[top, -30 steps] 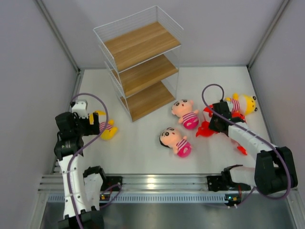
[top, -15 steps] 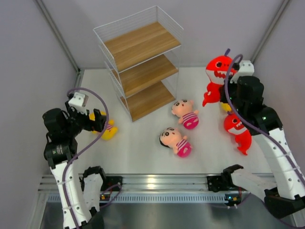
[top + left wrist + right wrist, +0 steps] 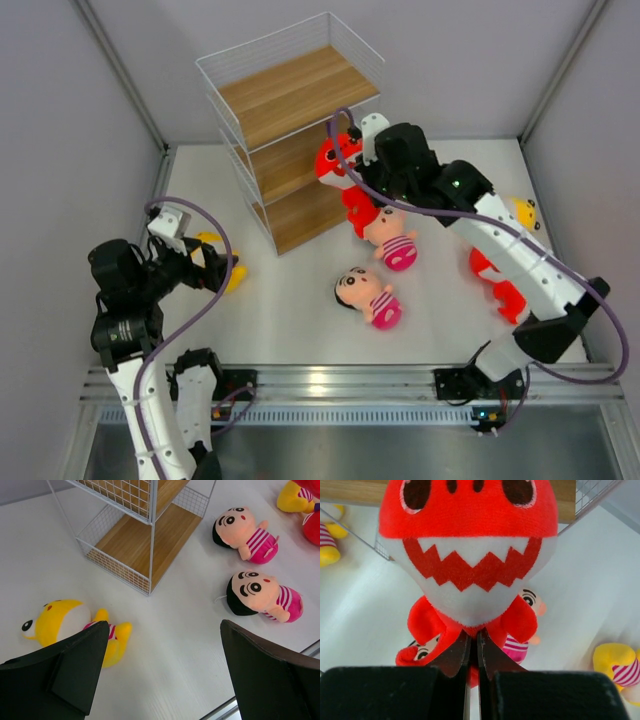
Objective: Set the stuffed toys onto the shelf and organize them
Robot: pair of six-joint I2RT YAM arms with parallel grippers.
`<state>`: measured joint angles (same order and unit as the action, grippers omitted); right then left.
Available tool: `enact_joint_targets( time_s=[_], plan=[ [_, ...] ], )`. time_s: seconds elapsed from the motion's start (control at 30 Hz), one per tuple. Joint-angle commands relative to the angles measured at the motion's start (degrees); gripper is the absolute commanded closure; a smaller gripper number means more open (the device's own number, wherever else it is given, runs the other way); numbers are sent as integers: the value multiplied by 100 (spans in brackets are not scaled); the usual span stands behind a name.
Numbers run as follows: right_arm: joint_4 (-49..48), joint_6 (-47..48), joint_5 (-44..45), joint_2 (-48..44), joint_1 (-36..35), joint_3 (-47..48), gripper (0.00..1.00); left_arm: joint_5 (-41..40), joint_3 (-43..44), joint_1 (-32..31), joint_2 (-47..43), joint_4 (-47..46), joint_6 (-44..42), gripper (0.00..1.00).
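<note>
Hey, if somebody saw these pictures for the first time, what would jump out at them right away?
The red shark fills the right wrist view, pinched from below by the right gripper and held up close to the middle tier of the wooden shelf. On the white table right of the shelf lie a boy doll and a second boy doll, both face up. The open left gripper hangs over a yellow figure.

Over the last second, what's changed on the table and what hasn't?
The right gripper, shut on a red shark, lifted it from the right side and carried it left to the shelf, beside the middle tier. The left arm shifted back slightly, left gripper open above a yellow toy. The boy dolls, other shark and far yellow toy stayed put.
</note>
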<state>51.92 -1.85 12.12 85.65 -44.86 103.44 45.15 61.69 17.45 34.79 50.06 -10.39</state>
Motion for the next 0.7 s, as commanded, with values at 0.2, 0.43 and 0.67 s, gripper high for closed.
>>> enact_joint_targets(
  time_s=[0.2,0.43,0.67],
  plan=[
    [767,361,888,1340,-14,1845,100,-137,-87,-23,-112,65,-147,1],
    [-261,500,1222,1682,39,2127,92,-304,-105,-67,-121,109,-235,1],
    [-700,484,1337,2334,232,2752,100,-419,-113,-93,-139,153,-314,1]
  ],
)
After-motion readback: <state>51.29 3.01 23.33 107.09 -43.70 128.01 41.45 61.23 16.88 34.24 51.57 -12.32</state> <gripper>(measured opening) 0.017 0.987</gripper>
